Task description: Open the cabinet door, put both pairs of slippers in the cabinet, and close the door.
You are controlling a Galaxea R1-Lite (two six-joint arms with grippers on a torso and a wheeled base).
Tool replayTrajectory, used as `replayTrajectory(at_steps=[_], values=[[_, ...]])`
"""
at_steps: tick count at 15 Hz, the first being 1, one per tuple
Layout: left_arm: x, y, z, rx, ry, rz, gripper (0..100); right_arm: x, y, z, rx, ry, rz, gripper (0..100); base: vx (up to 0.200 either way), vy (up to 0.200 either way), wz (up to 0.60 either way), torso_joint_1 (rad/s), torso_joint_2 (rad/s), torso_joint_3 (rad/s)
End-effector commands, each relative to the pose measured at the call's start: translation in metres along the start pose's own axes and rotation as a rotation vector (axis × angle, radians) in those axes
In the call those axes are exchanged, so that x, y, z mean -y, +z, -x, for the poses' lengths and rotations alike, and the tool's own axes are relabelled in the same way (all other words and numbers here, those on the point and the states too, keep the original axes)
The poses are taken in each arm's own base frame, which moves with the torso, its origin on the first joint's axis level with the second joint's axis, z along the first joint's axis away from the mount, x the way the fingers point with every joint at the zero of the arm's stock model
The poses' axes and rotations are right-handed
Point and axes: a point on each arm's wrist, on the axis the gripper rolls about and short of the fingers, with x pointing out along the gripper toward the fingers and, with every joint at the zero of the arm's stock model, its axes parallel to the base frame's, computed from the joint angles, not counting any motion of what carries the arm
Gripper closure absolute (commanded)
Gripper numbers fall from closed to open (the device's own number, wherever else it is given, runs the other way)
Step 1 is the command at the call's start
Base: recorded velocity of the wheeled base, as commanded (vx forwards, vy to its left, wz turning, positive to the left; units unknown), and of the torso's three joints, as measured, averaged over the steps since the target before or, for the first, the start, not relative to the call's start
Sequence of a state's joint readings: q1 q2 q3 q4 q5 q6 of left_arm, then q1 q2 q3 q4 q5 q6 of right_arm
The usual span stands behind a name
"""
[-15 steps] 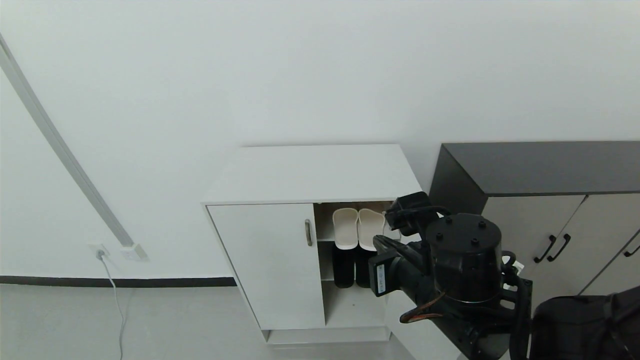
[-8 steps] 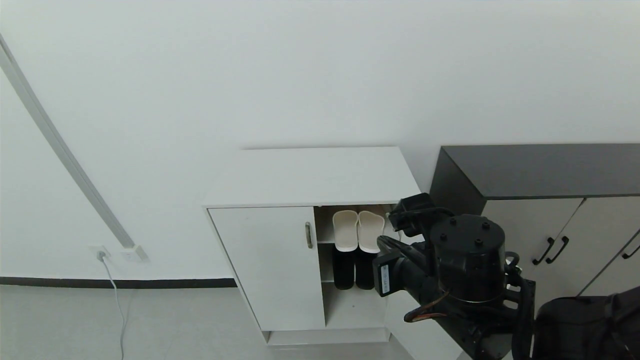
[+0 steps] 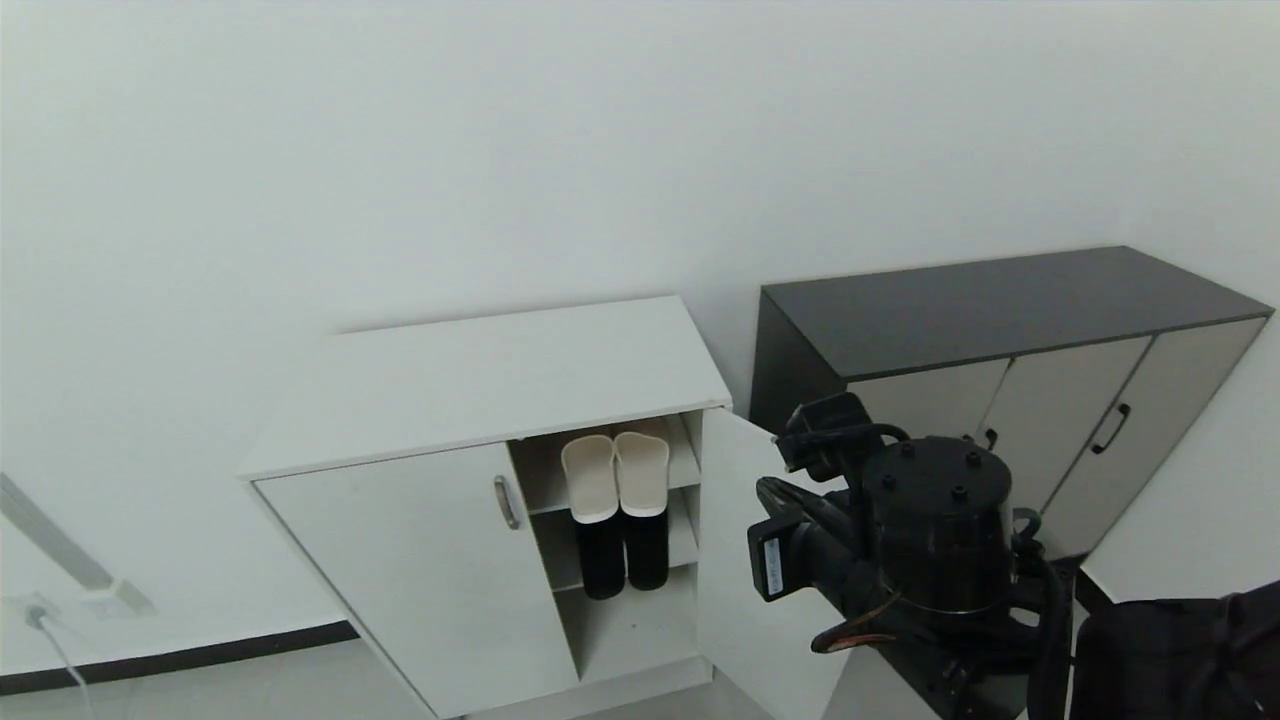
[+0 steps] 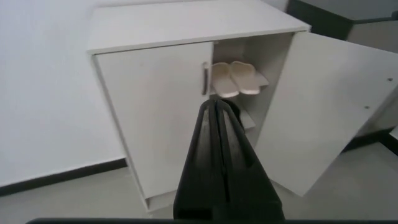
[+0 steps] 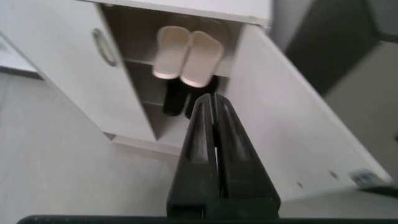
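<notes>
Slippers both sit inside white cabinet (image 3: 480, 380): cream pair (image 3: 615, 475), smooth and rounded, on upper shelf with ends past the shelf edge; black pair (image 3: 625, 555) on shelf just below. Cabinet has flat matte panels and square edges. Left door (image 3: 420, 570) shut, slim metal handle (image 3: 506, 502); right door (image 3: 760, 600) stands wide open, bare floor (image 4: 62, 199) in front. Left claw (image 4: 216, 104) fingers pressed together, holding nothing, apart from cabinet front; right claw (image 5: 211, 101) same, empty, facing the opening. Dark-topped cabinet (image 3: 980, 310) just beside, on the right

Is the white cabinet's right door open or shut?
Open. The white cabinet's right door stands swung outward, showing white slippers above black slippers inside.
</notes>
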State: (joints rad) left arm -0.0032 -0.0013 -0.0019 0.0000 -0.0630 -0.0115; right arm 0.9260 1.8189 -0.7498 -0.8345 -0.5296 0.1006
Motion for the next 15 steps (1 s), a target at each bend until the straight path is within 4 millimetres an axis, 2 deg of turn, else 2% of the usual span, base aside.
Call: replayTrajectory(at_steps=[1, 9, 13, 15], values=[[0.0, -0.0001, -0.0001, -0.002, 0.002, 0.001, 100, 0.002, -0.0005, -0.0013, 0.001, -0.006, -0.003, 100, 0.0, 0.0, 0.0, 0.0, 0.0, 0.0], [0.0, 0.0001, -0.0001, 0.0, 0.002, 0.002, 100, 0.0079, 0.0009, -0.0045, 0.015, -0.025, -0.012, 100, 0.0, 0.0, 0.0, 0.0, 0.0, 0.0], [0.0, 0.0001, -0.0001, 0.0, 0.002, 0.004, 100, 0.0082, 0.0005, -0.005, 0.014, -0.026, -0.012, 100, -0.2, 0.0, 0.0, 0.009, 0.0, 0.004], [0.0, 0.0001, -0.0001, 0.0, 0.002, 0.002, 100, 0.0082, -0.0012, -0.0064, 0.008, -0.028, -0.008, 100, 0.0, 0.0, 0.0, 0.0, 0.0, 0.0]])
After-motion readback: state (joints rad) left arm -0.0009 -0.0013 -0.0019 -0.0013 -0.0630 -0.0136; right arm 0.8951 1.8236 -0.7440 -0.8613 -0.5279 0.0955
